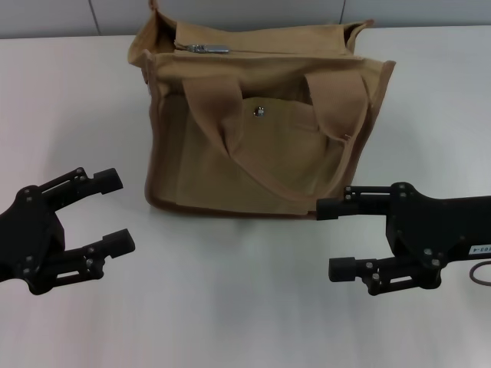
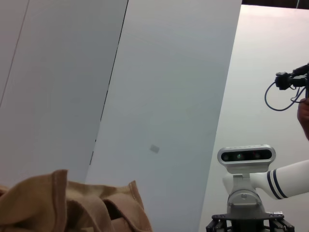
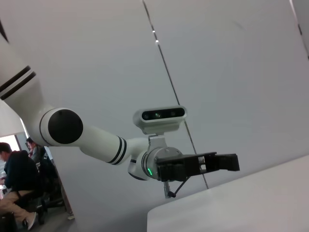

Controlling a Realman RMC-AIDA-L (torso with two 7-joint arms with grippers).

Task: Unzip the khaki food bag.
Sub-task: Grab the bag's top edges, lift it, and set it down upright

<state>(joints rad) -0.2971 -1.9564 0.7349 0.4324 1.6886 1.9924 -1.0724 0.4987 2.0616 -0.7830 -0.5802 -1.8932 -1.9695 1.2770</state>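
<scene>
The khaki food bag [image 1: 261,130] stands upright at the middle back of the white table [image 1: 245,307]. It is a boxy tan canvas tote with two wide strap handles, a front pocket with a silver snap [image 1: 259,111] and a brown-trimmed base. Its metal zipper pull [image 1: 203,47] lies at the left end of the top. My left gripper [image 1: 113,211] is open, low at the front left, apart from the bag. My right gripper [image 1: 331,238] is open at the front right, just below the bag's right corner. The bag's top edge shows in the left wrist view [image 2: 72,203].
A dark ring-shaped cable [image 1: 482,272] loops from my right arm at the right edge of the head view. Grey wall panels stand behind the table. The right wrist view shows my left arm and its gripper [image 3: 217,164] above the table edge, and people seated far off.
</scene>
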